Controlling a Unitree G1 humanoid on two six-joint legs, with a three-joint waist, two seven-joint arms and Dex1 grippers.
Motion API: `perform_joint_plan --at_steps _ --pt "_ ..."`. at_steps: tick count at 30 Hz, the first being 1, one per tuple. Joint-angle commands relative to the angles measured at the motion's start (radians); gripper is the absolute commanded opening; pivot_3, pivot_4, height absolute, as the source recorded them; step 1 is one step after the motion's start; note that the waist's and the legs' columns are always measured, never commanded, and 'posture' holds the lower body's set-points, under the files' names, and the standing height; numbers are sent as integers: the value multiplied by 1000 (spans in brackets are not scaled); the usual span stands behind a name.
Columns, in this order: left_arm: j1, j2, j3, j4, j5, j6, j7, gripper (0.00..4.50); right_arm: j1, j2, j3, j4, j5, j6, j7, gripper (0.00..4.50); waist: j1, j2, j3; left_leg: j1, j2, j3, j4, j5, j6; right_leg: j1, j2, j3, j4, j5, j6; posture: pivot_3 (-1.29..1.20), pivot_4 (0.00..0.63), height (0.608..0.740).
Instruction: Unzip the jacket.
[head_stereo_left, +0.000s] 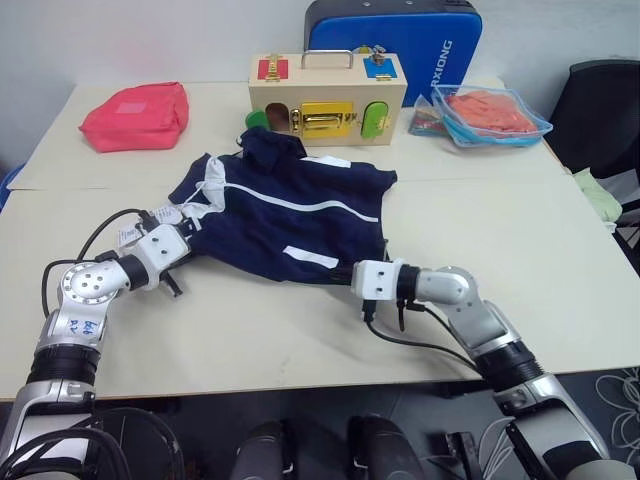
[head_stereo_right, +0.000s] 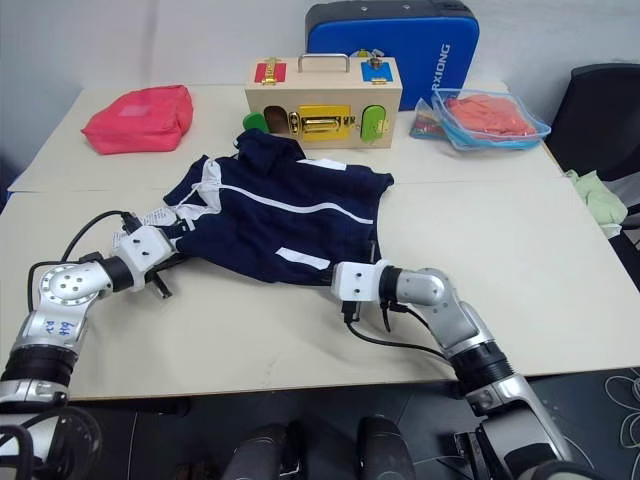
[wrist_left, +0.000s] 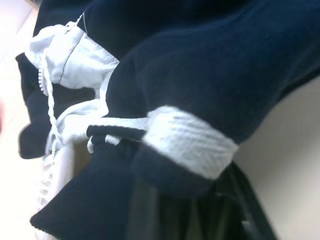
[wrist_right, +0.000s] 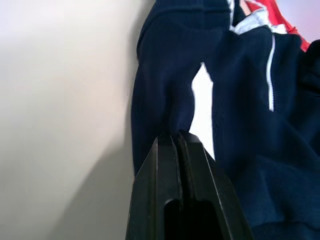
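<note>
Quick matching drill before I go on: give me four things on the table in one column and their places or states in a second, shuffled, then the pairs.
Column one:
1. jacket
2. pink pouch
3. wooden latch box
4. clear plastic tray

Column two:
A. far left corner of the table
B. far right, holding orange items
C. table centre, spread flat
D. directly behind the jacket

Pairs: 1-C, 2-A, 3-D, 4-B

Jacket (head_stereo_left: 290, 215), pink pouch (head_stereo_left: 135, 117) on table (head_stereo_left: 520, 280)
</note>
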Motion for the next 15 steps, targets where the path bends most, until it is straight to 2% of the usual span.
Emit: perform_joint_plan --at_steps 1,5,8,12,15 --pt "85 6 16 -160 -64 92 -49 23 29 -63 -57 -72 40 8 15 0 1 0 0 0 0 0 0 0 0 0 0 1 0 0 0 0 150 740" --pt "245 -18 5 -479 -143 277 -64 23 79 -145 -122 -68 97 -5 39 0 2 0 0 0 0 0 -1 -1 1 1 -2 3 -1 0 0 0 150 740" --pt "389 -53 -25 -756 -198 455 -37 23 147 -214 -137 -85 229 -48 190 0 4 0 0 1 -1 -1 -1 -1 1 2 -3 6 -2 0 0 0 150 740" --pt "514 -73 -28 -969 -219 592 1 23 242 -290 -154 -157 353 -22 326 0 4 0 0 1 0 -3 -1 -1 2 4 -2 5 -4 0 0 0 150 740" --pt "594 -71 -2 -1084 -266 690 5 23 314 -343 -175 -203 395 3 370 0 4 0 0 3 0 -3 -1 -1 2 4 -3 5 -6 0 0 0 150 740"
